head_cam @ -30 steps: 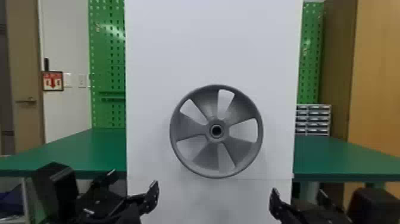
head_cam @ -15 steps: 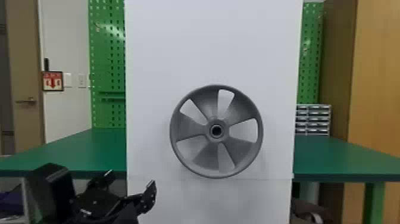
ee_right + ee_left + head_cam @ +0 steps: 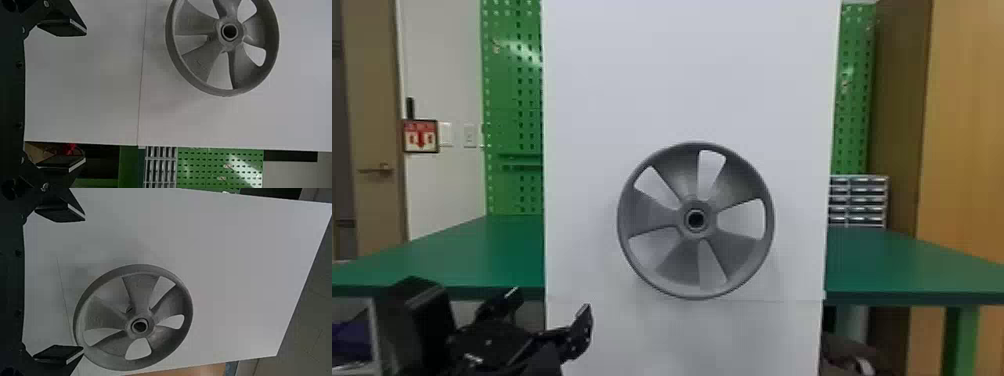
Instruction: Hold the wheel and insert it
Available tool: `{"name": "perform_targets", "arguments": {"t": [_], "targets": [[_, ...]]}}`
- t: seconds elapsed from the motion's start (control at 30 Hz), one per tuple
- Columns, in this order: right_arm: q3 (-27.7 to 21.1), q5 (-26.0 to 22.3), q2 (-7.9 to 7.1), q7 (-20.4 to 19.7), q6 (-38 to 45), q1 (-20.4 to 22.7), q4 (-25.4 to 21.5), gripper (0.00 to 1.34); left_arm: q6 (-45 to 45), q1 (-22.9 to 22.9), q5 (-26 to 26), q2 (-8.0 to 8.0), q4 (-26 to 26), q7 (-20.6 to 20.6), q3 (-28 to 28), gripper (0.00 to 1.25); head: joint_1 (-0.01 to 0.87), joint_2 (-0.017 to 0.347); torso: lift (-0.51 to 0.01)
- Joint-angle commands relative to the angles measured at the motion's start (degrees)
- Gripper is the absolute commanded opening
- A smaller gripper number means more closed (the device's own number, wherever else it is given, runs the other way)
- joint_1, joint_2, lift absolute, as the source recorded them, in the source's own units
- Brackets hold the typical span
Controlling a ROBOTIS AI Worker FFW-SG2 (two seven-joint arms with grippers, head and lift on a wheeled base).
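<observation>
At the lower left of our head view, we hold our left gripper (image 3: 551, 304) with its two black fingers spread wide apart, the green table (image 3: 457, 250) lying behind them. Up and to the right of those fingers, we see the gray wheel (image 3: 649, 215) upright at the white panel (image 3: 682, 75), its hub facing us and its rim apart from our fingertips. Farther right of them, we spot small drawers (image 3: 866, 202) behind the panel. In our right wrist view, we have our right gripper (image 3: 85, 96) with its fingers also well apart, the wheel beyond their tips.
</observation>
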Motion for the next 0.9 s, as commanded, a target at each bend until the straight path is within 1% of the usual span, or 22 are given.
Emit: {"name": "perform_targets", "arguments": {"t": [0.0,0.5,0.87], "targets": [[0.4,0.0,-0.23,0.0,-0.1,0.0,0.8,1.18,-0.1,0.0,-0.1,-0.01,0.0,0.0,0.0,1.15,0.097,0.015,-0.442],[0.4,-0.9,-0.32,0.0,-0.1,-0.4,1.3,1.18,-0.1,-0.1,-0.2,-0.01,0.0,0.0,-0.1,1.15,0.097,0.015,-0.442],[0.8,0.0,-0.58,0.0,-0.1,-1.1,1.3,1.18,-0.1,-0.1,-0.3,-0.01,0.0,0.0,0.0,1.15,0.097,0.015,-0.442]]}}
